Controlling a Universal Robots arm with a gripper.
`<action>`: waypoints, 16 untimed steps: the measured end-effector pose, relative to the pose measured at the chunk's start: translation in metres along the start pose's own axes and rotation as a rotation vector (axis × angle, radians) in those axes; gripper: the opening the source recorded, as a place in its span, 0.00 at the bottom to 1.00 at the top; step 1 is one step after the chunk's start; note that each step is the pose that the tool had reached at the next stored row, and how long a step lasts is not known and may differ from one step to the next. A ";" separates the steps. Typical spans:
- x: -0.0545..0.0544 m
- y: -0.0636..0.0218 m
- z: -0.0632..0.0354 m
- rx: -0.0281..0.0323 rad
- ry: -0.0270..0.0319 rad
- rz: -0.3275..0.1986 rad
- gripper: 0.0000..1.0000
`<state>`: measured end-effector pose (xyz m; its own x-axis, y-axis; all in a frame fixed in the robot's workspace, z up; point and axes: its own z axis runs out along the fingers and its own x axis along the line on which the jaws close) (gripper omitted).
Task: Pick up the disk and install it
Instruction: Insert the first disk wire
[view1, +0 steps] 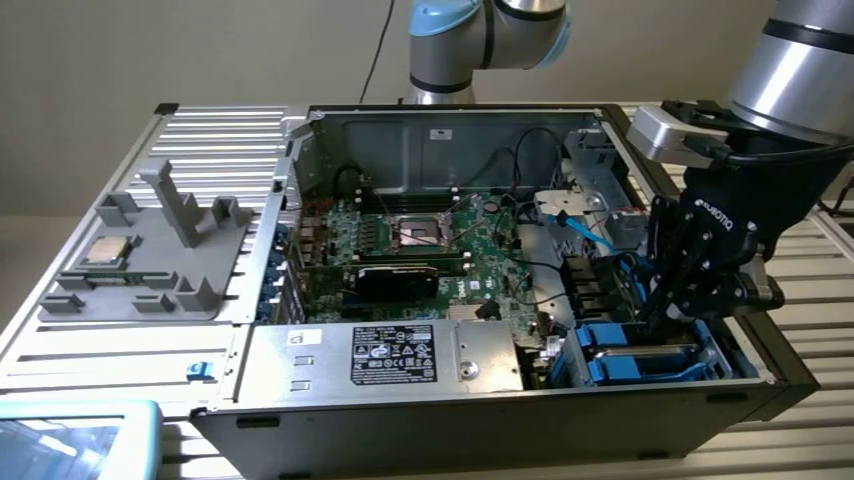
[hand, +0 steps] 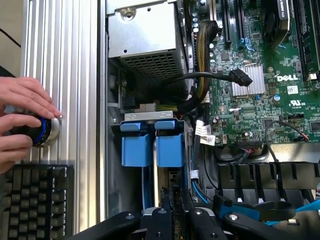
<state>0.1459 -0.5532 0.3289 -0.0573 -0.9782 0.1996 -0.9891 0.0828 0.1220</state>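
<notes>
The open Dell computer case (view1: 441, 425) lies on its side on the slatted aluminium worktop (view1: 120, 350). In the exterior view the gripper (view1: 665, 318) reaches down into the drive bay at about 4 o'clock from the middle of the case. Its fingers (hand: 160, 220) stand narrow, closed on the disk (hand: 170, 150). The disk sits on edge in the bay with its blue carrier bracket towards the wrist camera, just beside a second blue carrier (hand: 136, 147) in the neighbouring slot. How deep the disk sits cannot be told. The green motherboard (view1: 441, 250) fills the middle of the case, and the silver power supply (view1: 387, 355) with its black label lies at about 7 o'clock from it. A loose black cable connector (hand: 240, 77) hangs over the board near a finned heatsink (hand: 250, 85). At about 9 o'clock from the case, well apart from the bay, a grey fixture tray (view1: 174, 280) holds a square CPU chip (view1: 107, 252). In the wrist view a person's hand (hand: 25, 97) grips a black and blue knob (hand: 42, 132) on the worktop, with a black keyboard (hand: 35, 200) just beside it.
</notes>
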 end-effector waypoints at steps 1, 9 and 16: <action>0.000 0.0000 0.0000 0.0000 -0.0003 0.000 0.17; 0.001 0.0027 0.0010 -0.0002 -0.0032 0.000 0.17; 0.002 -0.0010 0.0006 -0.0003 -0.0034 0.000 0.17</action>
<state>0.1467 -0.5550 0.3285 -0.0579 -0.9788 0.1963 -0.9890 0.0830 0.1223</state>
